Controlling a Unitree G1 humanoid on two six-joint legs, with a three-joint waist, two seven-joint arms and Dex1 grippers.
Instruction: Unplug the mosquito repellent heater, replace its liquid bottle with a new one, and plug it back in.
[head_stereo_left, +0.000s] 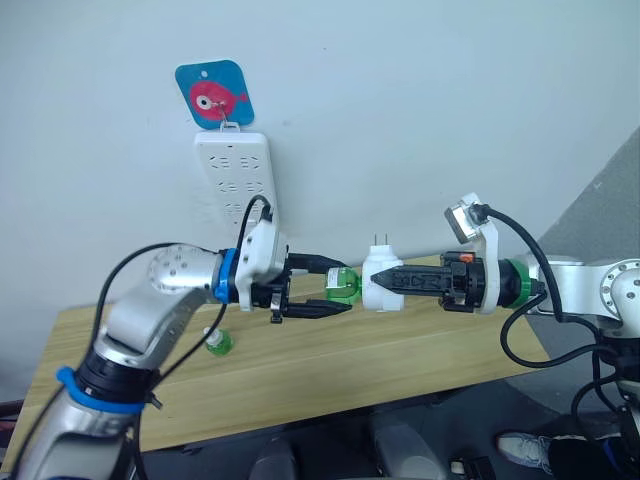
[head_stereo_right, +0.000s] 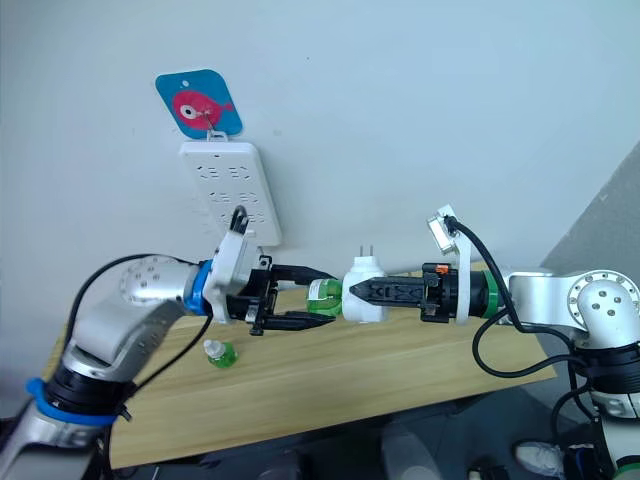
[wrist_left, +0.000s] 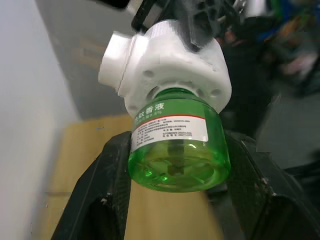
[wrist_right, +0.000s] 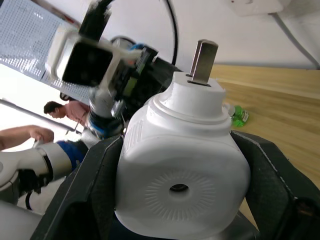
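Observation:
The mosquito repellent heater (head_stereo_left: 381, 280), a small white rounded unit with its prongs (wrist_right: 202, 62) pointing up, is held in the air above the table. My right gripper (head_stereo_left: 376, 283) is shut on its sides. A green liquid bottle (head_stereo_left: 343, 285) sits in the heater's socket, its label (wrist_left: 170, 125) facing the left wrist camera. My left gripper (head_stereo_left: 335, 287) is shut on this bottle, one black finger (wrist_left: 107, 200) on each side. A second green bottle (head_stereo_left: 218, 343) stands on the wooden table (head_stereo_left: 400, 360) below my left arm.
A long white power strip (head_stereo_left: 236, 180) hangs on the wall under a blue and pink fish card (head_stereo_left: 214, 95), above and behind my left gripper. In the right wrist view a person (wrist_right: 60, 107) is in the background.

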